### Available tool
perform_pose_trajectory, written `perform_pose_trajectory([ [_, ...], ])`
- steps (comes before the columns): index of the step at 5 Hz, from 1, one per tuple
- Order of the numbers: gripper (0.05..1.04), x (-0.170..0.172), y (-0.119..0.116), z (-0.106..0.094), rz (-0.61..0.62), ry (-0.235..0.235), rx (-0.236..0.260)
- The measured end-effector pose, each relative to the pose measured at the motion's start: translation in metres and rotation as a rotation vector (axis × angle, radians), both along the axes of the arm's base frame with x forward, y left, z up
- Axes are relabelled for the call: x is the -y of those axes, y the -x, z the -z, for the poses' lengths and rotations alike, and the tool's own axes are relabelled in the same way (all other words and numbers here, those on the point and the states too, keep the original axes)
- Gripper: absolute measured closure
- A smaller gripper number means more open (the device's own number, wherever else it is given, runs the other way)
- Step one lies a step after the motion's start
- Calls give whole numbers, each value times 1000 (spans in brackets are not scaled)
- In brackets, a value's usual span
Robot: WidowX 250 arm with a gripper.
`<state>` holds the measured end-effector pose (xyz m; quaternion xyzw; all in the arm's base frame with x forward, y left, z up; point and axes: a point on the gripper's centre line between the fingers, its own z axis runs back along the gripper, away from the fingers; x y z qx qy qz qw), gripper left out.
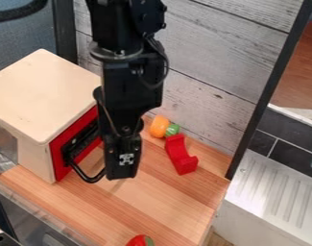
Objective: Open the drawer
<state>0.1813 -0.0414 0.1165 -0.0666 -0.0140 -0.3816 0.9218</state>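
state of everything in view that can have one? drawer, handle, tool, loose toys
drawer: looks shut, red front about flush with the box
handle: juts out from the red front
tool: hangs pointing down, near the handle
curved red block: lying on the wooden top
orange and green toys: lying close together by the back wall
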Motion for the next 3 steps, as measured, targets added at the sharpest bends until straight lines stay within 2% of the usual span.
perform_pose_trajectory([
  [1, 83, 1, 1, 3, -3, 4, -13],
  [3, 83, 5, -25, 27, -119, 78, 165],
])
